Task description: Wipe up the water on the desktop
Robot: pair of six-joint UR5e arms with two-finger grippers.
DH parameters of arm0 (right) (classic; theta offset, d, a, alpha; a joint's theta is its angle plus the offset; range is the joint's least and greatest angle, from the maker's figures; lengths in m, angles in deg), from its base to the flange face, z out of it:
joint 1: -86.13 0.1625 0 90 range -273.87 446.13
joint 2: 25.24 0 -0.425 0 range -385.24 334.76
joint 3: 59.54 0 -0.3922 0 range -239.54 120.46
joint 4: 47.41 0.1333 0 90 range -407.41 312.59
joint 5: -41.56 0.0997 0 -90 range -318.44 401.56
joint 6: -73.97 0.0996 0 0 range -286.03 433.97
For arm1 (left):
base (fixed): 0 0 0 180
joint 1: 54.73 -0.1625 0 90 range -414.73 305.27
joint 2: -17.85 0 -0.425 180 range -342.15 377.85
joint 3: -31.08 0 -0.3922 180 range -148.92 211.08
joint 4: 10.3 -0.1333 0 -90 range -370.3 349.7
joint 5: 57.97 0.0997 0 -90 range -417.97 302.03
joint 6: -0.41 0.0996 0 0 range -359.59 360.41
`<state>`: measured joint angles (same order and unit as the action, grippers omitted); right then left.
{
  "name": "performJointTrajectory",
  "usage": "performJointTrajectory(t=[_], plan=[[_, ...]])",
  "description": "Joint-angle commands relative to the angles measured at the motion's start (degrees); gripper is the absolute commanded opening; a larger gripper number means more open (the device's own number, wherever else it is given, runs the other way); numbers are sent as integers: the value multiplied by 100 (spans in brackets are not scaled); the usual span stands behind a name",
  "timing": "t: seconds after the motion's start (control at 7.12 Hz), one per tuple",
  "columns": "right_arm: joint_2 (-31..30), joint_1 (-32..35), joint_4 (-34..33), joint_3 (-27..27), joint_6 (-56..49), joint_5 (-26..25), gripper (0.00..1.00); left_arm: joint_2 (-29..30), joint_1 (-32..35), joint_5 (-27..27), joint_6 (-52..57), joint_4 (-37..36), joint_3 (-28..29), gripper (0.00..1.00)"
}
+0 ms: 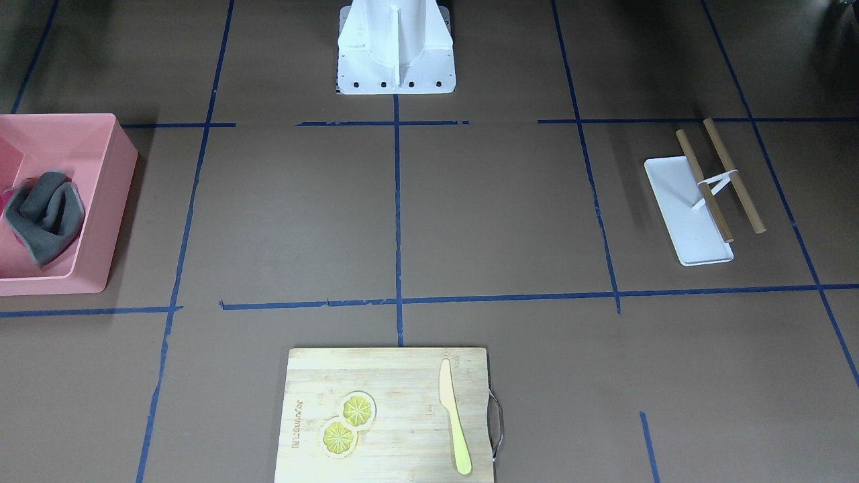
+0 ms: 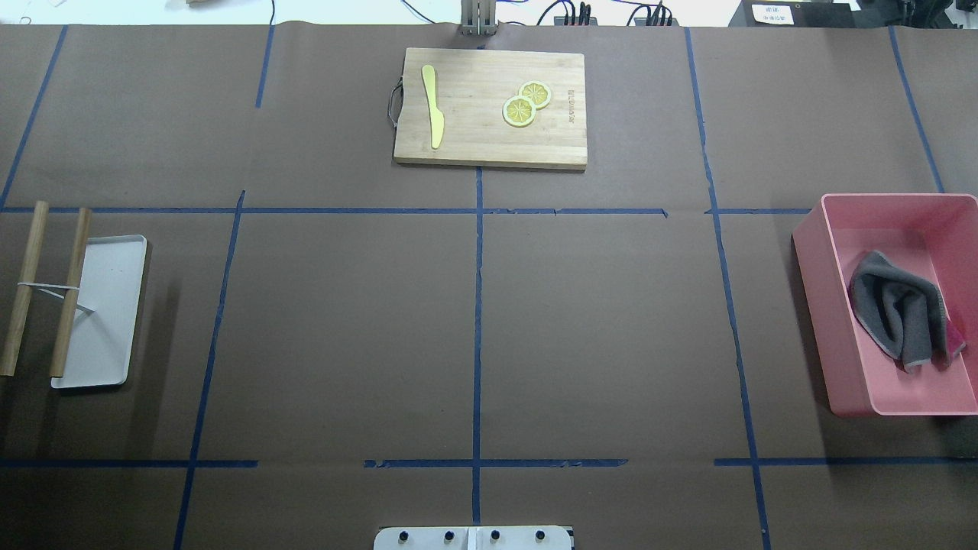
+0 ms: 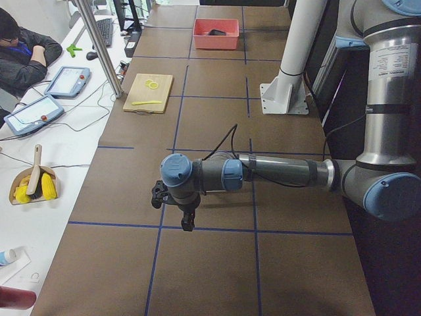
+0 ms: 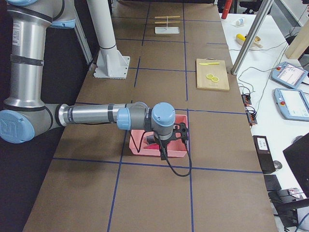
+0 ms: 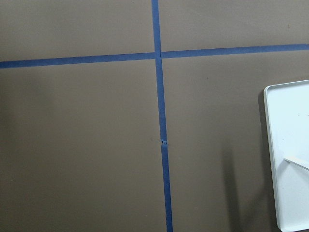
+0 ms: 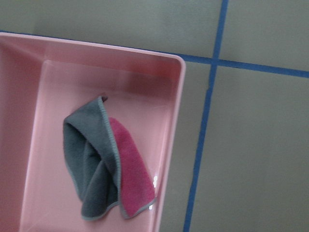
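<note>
The desktop is a matte brown surface crossed by blue tape lines; I see no water on it. A grey and pink cloth lies crumpled in a pink bin at my right; it also shows in the front view and the right wrist view. My right gripper hovers over that bin; it is open. My left gripper hovers over bare desktop near the white tray; it is open too.
A bamboo cutting board with two lemon slices and a yellow knife lies at the far middle. A white tray with two wooden sticks lies at my left. The robot base stands at the near edge.
</note>
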<state>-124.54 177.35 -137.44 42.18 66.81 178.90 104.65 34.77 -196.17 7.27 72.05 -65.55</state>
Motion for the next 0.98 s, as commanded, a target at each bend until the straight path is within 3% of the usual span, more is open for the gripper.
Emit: performJointTrajectory(t=[0.0, 0.84], plan=[[50, 221, 696, -668, -30, 12, 100, 12, 5, 4, 9, 0, 65, 100], [59, 256, 706, -565, 576, 30, 100, 3, 14, 12, 44, 17, 338, 100]])
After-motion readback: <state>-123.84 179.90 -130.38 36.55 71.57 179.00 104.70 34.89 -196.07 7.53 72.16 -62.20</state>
